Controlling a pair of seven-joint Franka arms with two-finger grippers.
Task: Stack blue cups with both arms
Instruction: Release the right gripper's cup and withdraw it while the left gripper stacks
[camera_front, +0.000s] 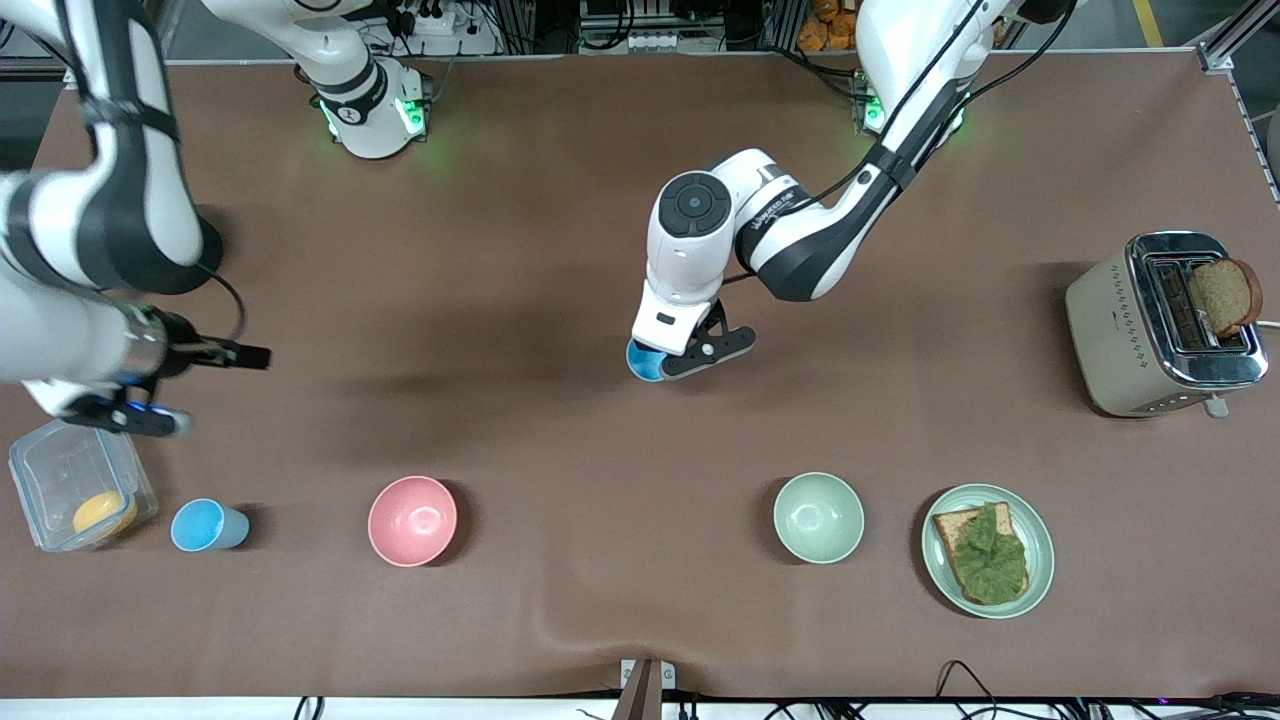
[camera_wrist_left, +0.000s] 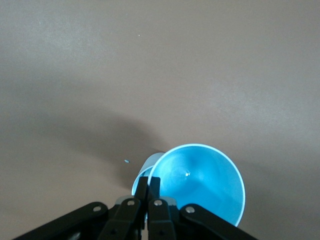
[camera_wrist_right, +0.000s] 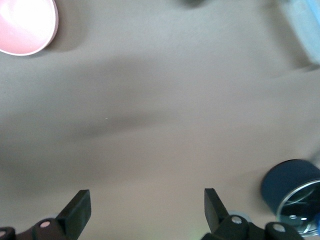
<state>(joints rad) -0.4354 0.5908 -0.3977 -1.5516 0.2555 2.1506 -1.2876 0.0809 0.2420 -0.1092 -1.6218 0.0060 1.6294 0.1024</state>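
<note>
The left gripper (camera_front: 690, 358) is up over the middle of the bench (camera_front: 560, 200), its fingers (camera_wrist_left: 150, 192) pinched on the rim of a blue cup (camera_front: 645, 363); in the left wrist view that cup (camera_wrist_left: 200, 182) hangs tilted, its mouth open to the camera, with the fingers closed on its wall. The second cup (camera_front: 207, 525) stands upright near the front edge at the right arm's end, between a clear box (camera_front: 75, 480) holding something yellow and a pink bowl (camera_front: 412, 520). The right gripper (camera_front: 215, 353) is over the bench near that box, fingers (camera_wrist_right: 77, 212) spread wide and holding nothing. A green bowl (camera_front: 818, 517) sits in the same row toward the left arm's end, beside a plate (camera_front: 1040, 560) carrying toast with lettuce. A toaster (camera_front: 1160, 325) with a slice sticking out stands farther from the camera than the plate.
</note>
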